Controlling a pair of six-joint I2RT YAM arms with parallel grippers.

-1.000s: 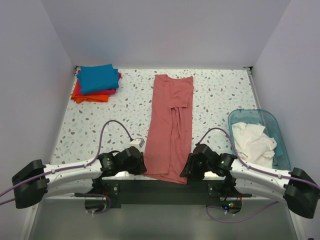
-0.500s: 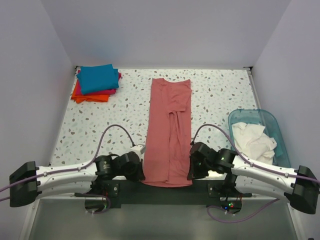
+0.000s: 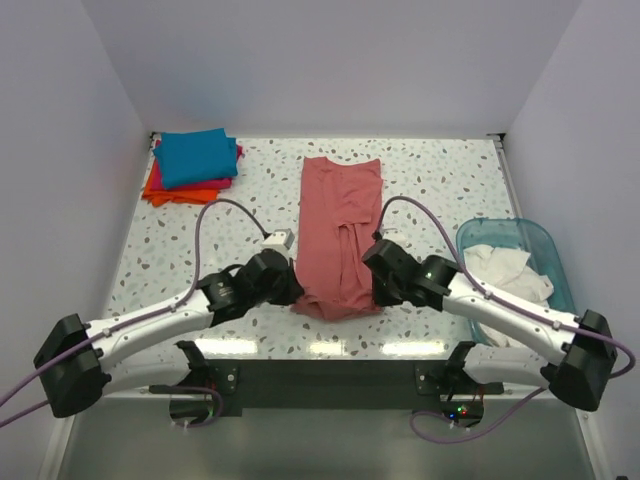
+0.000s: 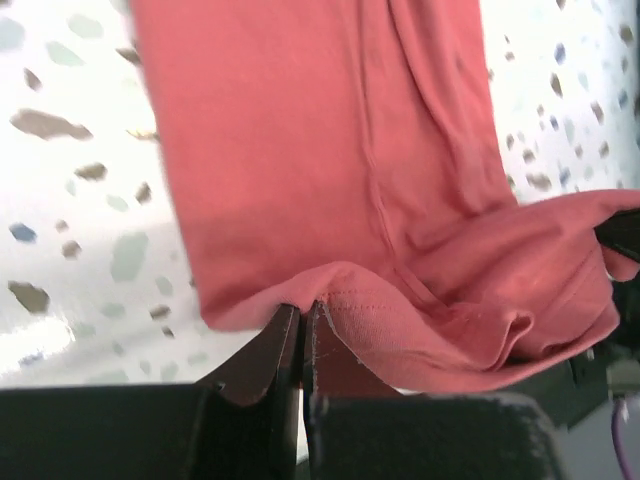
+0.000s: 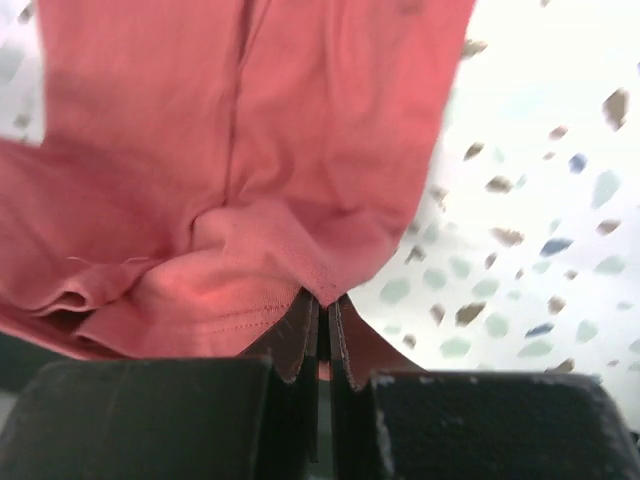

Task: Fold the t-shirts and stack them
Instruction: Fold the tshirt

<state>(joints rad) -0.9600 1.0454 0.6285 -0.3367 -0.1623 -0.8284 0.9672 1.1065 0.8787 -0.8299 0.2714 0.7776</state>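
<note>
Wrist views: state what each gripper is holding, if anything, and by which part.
Both hold the salmon-red t-shirt. The left gripper pinches its stitched hem at the left corner; the right gripper pinches the hem at the right corner.

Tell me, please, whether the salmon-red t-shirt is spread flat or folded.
Partly folded: left gripper and right gripper hold the t-shirt by its near hem, doubled back over the lower part; the rest lies flat.

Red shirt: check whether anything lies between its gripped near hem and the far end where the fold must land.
Nothing visible does. The left pincer and right pincer each grip a hem corner of the red shirt; only its own cloth lies ahead. The folded stack and tub sit off to the sides.
</note>
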